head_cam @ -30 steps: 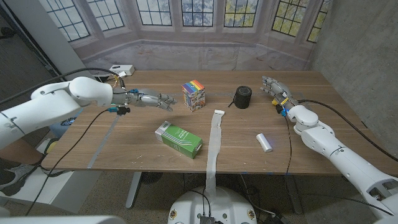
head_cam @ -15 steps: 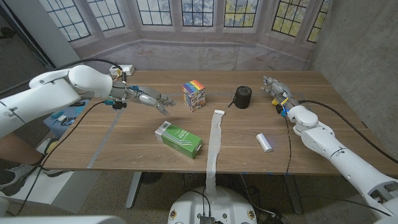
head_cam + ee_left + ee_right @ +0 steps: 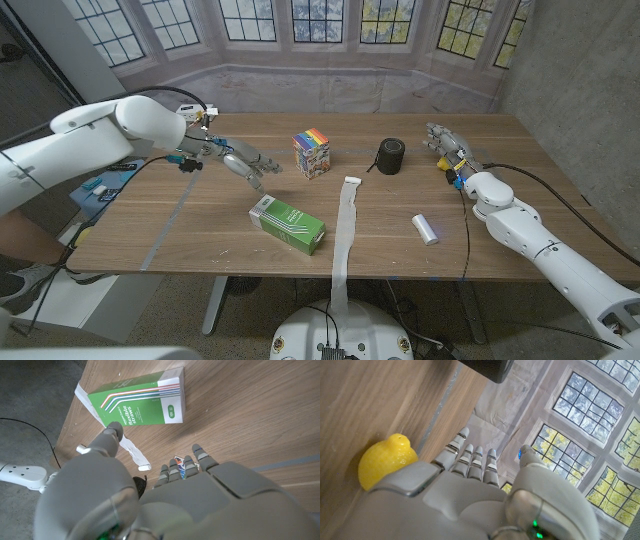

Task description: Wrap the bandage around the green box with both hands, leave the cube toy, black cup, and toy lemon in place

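The green box of straws lies flat near the table's front, left of centre; it also shows in the left wrist view. A white bandage strip runs from mid-table over the front edge, just right of the box, and shows beside it again. A separate small white cylinder lies further right. My left hand hovers behind and left of the box, fingers extended and holding nothing. My right hand stays open at the far right, next to the toy lemon.
The rainbow cube toy and the black cup stand behind the bandage at mid-table. A white power strip sits at the back left corner. Cables trail along both arms.
My left hand has swung right and toward the front, tilting down toward the green box. The right hand, box and bandage have not moved.
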You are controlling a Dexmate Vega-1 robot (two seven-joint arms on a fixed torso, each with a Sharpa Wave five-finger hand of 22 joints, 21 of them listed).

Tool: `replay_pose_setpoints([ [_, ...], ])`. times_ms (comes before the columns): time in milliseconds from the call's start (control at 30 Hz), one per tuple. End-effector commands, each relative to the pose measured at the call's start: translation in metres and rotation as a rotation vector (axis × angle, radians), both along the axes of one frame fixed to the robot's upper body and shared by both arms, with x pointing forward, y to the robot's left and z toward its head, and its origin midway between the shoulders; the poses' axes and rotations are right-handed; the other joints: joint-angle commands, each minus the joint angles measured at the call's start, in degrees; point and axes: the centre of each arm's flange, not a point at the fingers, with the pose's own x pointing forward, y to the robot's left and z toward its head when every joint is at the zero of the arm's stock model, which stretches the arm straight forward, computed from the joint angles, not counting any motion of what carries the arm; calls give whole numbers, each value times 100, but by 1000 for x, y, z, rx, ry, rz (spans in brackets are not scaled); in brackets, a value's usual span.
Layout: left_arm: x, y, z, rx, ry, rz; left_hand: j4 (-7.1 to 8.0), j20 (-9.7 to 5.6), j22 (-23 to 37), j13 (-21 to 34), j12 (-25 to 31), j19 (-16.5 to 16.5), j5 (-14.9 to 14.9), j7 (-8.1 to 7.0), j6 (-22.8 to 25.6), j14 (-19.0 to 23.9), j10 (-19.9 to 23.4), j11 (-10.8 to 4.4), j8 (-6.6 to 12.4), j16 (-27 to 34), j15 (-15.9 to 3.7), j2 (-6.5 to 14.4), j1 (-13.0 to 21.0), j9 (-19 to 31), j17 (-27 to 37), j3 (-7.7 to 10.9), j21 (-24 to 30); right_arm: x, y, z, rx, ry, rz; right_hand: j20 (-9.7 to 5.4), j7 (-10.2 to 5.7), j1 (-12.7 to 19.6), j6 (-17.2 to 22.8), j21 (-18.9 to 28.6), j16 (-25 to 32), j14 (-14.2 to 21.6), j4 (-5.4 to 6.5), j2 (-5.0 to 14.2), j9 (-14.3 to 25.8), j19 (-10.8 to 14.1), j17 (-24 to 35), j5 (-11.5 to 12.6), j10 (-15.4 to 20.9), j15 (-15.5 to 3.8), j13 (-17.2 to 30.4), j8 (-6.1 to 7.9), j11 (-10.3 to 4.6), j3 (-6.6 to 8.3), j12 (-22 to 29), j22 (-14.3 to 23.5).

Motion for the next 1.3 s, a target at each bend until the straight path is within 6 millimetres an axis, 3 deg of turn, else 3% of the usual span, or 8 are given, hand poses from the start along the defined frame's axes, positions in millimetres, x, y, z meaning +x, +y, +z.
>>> replay_pose_setpoints([
  [33, -7, -6, -1, 126, -35, -7, -3, 17, 18, 28, -7, -55, -9, 18, -89, -49, -80, 31, -28, -7, 39, -38, 105, 11, 13, -45, -2, -4, -5, -6, 15, 8, -17, -77, 22, -5, 10, 11, 46, -29, -27, 59, 8, -21, 11, 10, 21, -11, 9, 2, -5, 0, 6, 25],
  [367, -15, -10, -7, 233, -194, -31, 10, 7, 22, 50, 37, -33, -9, 32, -128, -32, -50, -27, -9, 10, 7, -106, 198, 11, 16, -82, 18, -9, -10, -13, 34, 10, -31, -64, 43, -12, 2, 15, 53, -23, -42, 51, 8, -10, 8, 7, 28, 14, 9, 0, 10, -9, 11, 24],
  [1300, -25, -22, -37, 410, -416, -81, 78, -55, 28, 113, 194, 56, 8, 46, 78, 19, 77, -87, 81, 26, -49, -228, 353, 16, 19, -200, 56, -15, -21, -28, 53, 10, -49, -64, 51, 2, -48, 11, 54, -39, -97, 43, 7, -22, -6, 23, -17, 31, 10, -13, 53, -15, 2, 24],
])
